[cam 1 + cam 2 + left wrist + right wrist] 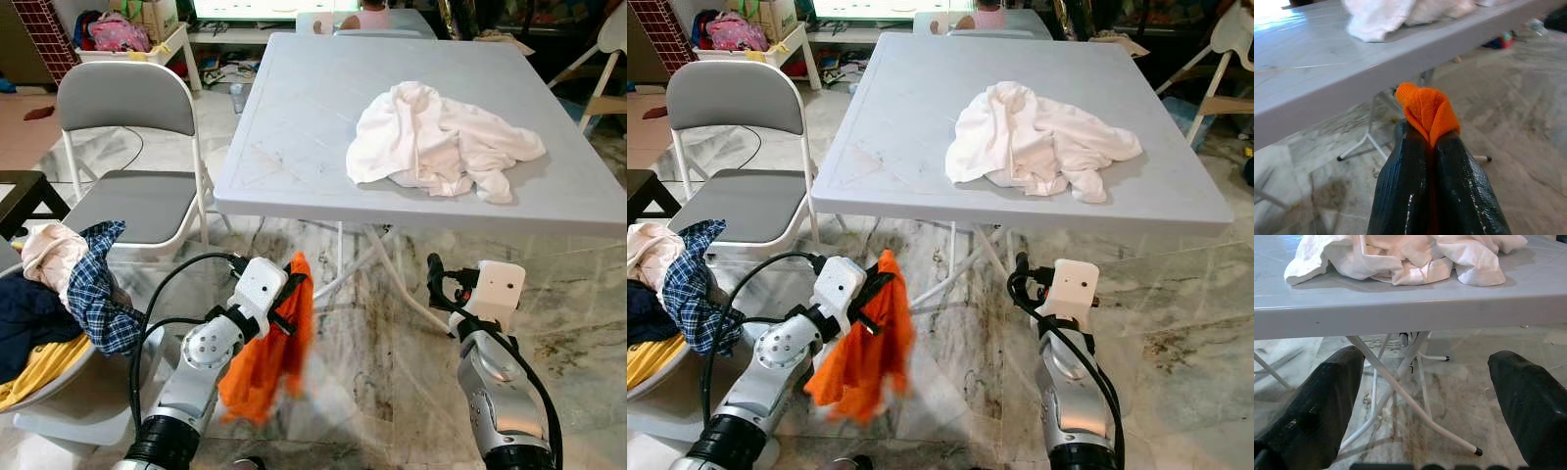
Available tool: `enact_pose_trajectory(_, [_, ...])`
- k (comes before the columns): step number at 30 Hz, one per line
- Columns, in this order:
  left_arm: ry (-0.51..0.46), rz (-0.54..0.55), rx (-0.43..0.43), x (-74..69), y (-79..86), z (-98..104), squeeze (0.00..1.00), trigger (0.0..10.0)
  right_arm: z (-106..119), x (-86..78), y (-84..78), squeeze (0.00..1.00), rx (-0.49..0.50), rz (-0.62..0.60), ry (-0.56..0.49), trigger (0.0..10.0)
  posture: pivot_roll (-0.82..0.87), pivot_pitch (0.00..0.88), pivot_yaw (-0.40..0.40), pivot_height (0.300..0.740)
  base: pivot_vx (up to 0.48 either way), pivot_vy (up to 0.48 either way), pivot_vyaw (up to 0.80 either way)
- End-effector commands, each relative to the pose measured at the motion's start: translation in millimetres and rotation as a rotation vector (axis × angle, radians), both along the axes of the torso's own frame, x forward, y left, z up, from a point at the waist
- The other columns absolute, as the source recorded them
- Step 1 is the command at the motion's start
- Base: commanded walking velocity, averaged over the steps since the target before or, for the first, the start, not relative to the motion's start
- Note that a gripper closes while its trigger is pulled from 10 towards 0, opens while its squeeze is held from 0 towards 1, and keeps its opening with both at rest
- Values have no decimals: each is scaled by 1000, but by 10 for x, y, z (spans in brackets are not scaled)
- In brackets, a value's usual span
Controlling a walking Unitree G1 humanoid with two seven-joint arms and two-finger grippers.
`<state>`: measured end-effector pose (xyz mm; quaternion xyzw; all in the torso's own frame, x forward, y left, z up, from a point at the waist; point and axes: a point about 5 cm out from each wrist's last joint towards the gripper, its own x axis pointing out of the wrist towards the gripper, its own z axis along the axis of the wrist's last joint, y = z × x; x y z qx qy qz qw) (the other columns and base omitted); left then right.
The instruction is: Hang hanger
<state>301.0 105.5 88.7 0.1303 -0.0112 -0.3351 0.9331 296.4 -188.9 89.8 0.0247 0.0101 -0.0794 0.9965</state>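
Orange garment (266, 357): pinched by its top fold between the closed fingers of the left gripper (1431, 139), hanging limp below the near edge of the table (294, 147), long axis vertical. No hanger could be made out. White cloth (436, 142): heaped on the table toward its right edge, beyond and above both grippers. Right gripper (1425, 391): fingers spread wide, holding nothing, low before the near edge, nearer the cloth. Laundry pile (59, 294): on the robot's left.
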Motion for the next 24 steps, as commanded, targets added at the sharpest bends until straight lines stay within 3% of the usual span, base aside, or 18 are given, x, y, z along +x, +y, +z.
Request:
enact_pose_trajectory(1, [-24, -53, 46, 12, -36, 33, 0, 10000, 70, -1, -43, 0, -4, -12, -22, 10000, 24, 150, 15, 740, 0, 0, 0])
enact_pose_trajectory(7, [1, -70, 24, 19, -69, 32, 0, 10000, 91, -2, -49, 0, -4, -14, -27, 10000, 15, 153, 23, 740, 0, 0, 0])
enact_pose_trajectory(15, [52, -63, -36, 1, -124, -19, 0, 10000, 32, -66, -23, 0, 8, -18, -6, 10000, 5, 156, 24, 740, 0, 0, -782])
enact_pose_trajectory(19, [94, -55, -121, 5, -134, -25, 0, 10000, 17, -85, -8, 0, 7, -16, -1, 10000, 0, 148, 25, 740, 0, 0, -800])
enact_pose_trajectory(24, [107, -74, -140, 30, -140, -8, 0, 10000, 20, -82, -5, 0, 6, -15, 1, 10000, -4, 132, 27, 740, 0, 0, -800])
